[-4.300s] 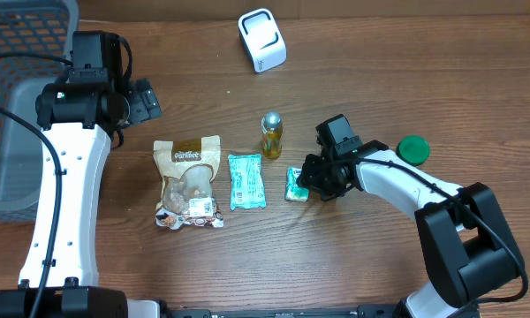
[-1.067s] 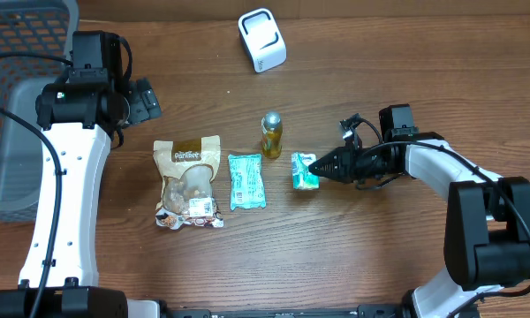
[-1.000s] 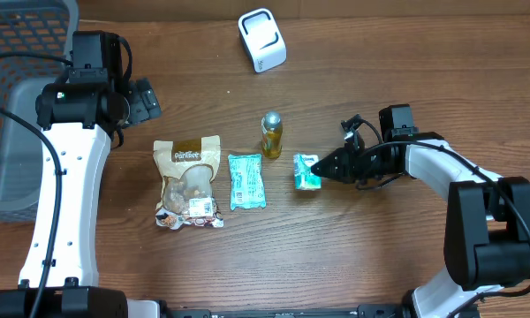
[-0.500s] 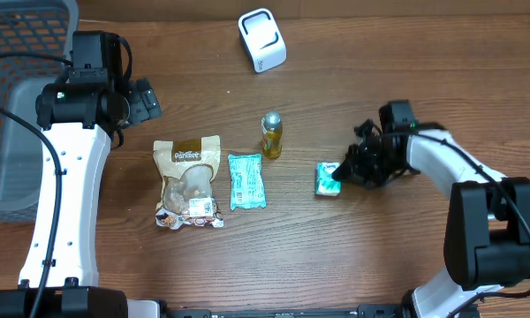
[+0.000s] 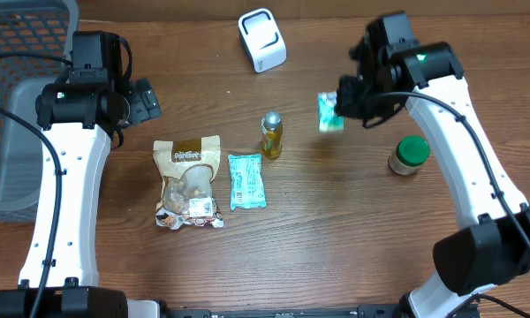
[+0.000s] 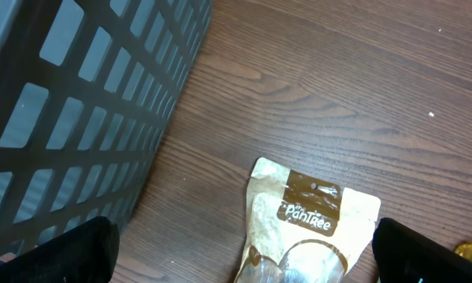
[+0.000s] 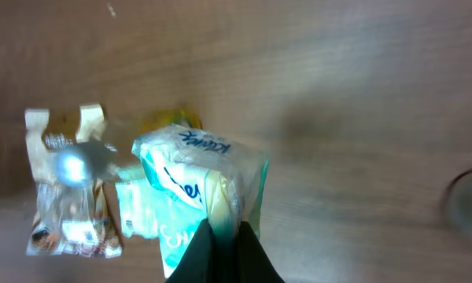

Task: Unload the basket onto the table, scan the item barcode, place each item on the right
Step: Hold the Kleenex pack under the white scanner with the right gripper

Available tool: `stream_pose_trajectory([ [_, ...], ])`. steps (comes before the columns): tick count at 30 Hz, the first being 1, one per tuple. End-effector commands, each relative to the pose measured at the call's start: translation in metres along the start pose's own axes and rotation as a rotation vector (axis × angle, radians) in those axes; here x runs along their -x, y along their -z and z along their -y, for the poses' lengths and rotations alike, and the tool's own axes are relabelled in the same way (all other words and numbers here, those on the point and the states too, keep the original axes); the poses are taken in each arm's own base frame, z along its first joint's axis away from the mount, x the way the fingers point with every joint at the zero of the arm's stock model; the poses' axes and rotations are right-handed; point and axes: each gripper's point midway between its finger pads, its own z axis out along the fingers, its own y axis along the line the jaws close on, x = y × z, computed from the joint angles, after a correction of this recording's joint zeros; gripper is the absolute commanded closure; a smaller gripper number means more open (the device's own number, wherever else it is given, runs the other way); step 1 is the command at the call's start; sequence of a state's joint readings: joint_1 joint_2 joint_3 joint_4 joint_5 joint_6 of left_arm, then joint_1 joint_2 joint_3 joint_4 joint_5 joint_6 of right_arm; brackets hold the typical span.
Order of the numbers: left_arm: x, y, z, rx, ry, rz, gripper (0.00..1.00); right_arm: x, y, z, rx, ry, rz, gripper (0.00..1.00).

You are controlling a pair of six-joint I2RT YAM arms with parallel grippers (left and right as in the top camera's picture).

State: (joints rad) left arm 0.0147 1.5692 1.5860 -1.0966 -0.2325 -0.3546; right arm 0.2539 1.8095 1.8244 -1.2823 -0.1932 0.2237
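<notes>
My right gripper is shut on a small teal-green tissue pack and holds it in the air, right of the small yellow bottle. In the right wrist view the pack hangs pinched by its edge between the dark fingertips of that gripper. A white barcode scanner stands at the far middle of the table, to the left of the held pack. My left gripper hovers open at the far left, above the top of a brown snack bag, with nothing between its fingers.
On the table lie the snack bag and a teal packet, with the bottle behind them. A green-lidded jar stands on the right. A grey mesh basket fills the far left.
My right gripper has lifted the tissue pack off the table and carried it toward the far side. The jar now shows beside the arm. The left arm has not moved.
</notes>
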Motion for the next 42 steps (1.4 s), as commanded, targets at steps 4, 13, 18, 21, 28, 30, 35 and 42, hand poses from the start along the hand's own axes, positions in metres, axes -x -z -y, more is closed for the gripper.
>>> stream_pose_trajectory([
  [4, 0.002, 0.002, -0.001, 0.006, -0.026, 0.011, 0.00, 0.040, 0.046, -0.019, -0.193, 0.104, 0.253, 0.96],
  [13, 0.002, 0.002, -0.001, 0.006, -0.026, 0.011, 0.01, 0.095, 0.062, -0.062, -0.266, 0.316, 0.545, 0.96],
  [18, 0.002, 0.002, -0.001, 0.006, -0.026, 0.011, 0.00, 0.121, 0.066, -0.080, -0.239, 0.359, 0.662, 0.96],
  [21, 0.002, 0.002, -0.001, 0.006, -0.026, 0.011, 0.01, 0.133, 0.058, -0.086, -0.249, 0.412, 0.691, 0.96],
  [28, 0.002, 0.002, -0.001, 0.006, -0.026, 0.011, 0.01, 0.166, 0.018, -0.086, -0.343, 0.516, 0.738, 0.96],
  [30, 0.002, 0.002, -0.001, 0.006, -0.026, 0.011, 0.00, 0.176, 0.001, -0.086, -0.373, 0.549, 0.752, 0.96],
  [35, 0.002, 0.002, -0.001, 0.006, -0.026, 0.011, 0.00, 0.187, -0.037, -0.095, -0.458, 0.785, 0.737, 0.96],
  [42, 0.002, 0.002, -0.001, 0.006, -0.026, 0.011, 0.01, 0.192, -0.066, -0.113, -0.530, 1.007, 0.740, 0.96],
])
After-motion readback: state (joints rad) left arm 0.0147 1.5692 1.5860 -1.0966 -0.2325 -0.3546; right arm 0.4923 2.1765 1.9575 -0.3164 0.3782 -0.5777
